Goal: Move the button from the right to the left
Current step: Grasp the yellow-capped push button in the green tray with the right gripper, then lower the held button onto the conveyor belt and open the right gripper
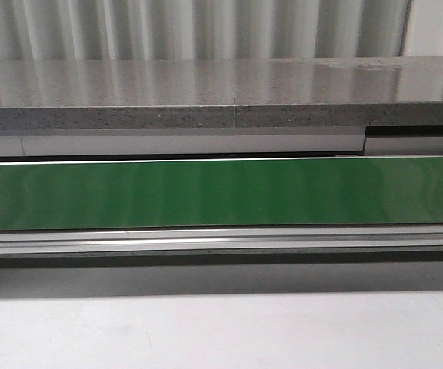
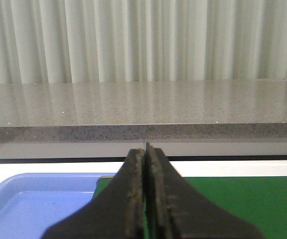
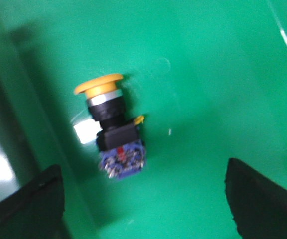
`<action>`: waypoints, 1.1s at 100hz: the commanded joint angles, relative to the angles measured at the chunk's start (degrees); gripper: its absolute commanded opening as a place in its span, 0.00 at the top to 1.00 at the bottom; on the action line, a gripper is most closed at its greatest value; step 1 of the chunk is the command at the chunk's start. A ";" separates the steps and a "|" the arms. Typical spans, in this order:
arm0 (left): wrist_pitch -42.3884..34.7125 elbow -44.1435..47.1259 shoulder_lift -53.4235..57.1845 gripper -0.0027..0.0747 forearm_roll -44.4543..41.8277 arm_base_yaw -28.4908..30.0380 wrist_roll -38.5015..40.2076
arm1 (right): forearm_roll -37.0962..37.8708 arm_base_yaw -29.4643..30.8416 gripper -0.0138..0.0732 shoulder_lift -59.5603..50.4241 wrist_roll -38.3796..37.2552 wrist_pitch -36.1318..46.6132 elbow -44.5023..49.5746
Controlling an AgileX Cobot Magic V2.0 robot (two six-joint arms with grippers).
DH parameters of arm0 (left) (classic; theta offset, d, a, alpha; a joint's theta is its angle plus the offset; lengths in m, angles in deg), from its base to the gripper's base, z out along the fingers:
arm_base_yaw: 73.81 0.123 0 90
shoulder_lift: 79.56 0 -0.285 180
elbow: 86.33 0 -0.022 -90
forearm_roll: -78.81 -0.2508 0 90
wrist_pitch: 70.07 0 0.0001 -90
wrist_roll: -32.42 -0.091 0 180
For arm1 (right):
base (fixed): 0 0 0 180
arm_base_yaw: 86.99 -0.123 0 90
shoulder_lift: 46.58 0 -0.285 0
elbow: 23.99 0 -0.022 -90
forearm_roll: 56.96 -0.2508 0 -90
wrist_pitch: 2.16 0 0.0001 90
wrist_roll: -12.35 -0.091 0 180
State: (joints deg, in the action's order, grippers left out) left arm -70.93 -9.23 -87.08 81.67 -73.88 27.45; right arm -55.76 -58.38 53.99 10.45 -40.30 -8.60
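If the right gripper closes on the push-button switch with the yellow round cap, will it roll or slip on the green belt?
The yellow-capped push-button switch lies on its side on the green belt. Its round cap and collar might let it roll a little, but the blocky blue contact body probably stops that. It looks rigid, so the open right gripper should hold it firmly on the flat sides.

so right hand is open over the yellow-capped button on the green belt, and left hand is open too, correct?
Not quite. The left hand is shut, its fingers pressed together, as the left wrist view shows. The rest holds: the right hand is open over the button lying on the green belt.
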 commanded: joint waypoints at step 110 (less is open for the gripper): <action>-4.63 1.38 1.99 0.99 0.42 -0.47 0.22 | -1.20 0.34 0.62 5.03 1.90 5.25 -6.13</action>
State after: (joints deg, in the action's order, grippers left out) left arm -70.93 -9.23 -87.08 81.67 -73.88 27.45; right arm -56.36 -58.09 65.74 11.60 -35.76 -13.05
